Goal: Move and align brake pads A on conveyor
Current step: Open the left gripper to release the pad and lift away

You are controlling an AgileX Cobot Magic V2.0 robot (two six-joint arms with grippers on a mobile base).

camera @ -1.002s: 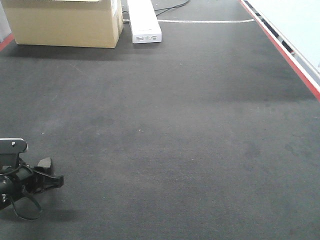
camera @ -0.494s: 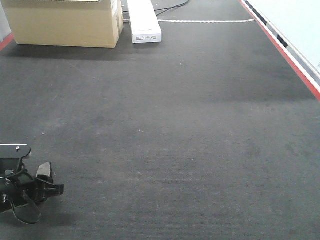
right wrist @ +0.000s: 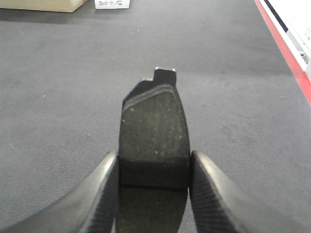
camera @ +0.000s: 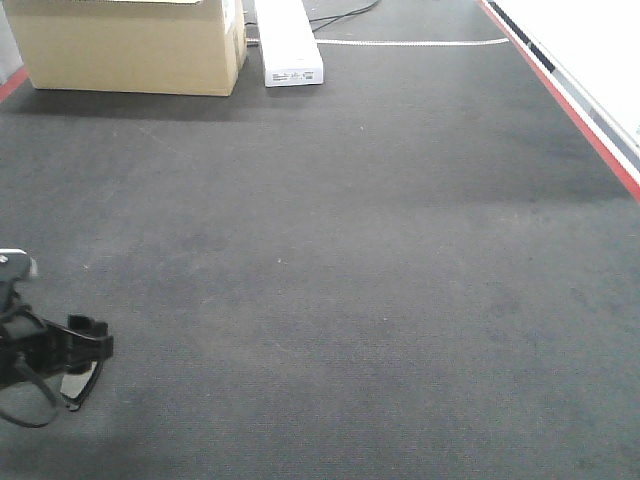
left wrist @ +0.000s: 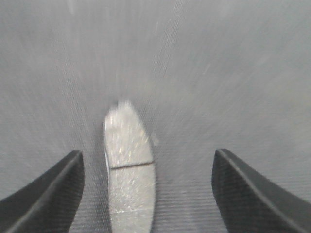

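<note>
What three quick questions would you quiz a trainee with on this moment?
1. True or false: the right tool grips a dark brake pad.
2. What lies between the open fingers of the left tool? A a grooved brake pad; B a wrench; C nothing.
3. Fill in: the long box beside the cardboard box is ___.
Key: 1 true; 2 A; 3 white.
</note>
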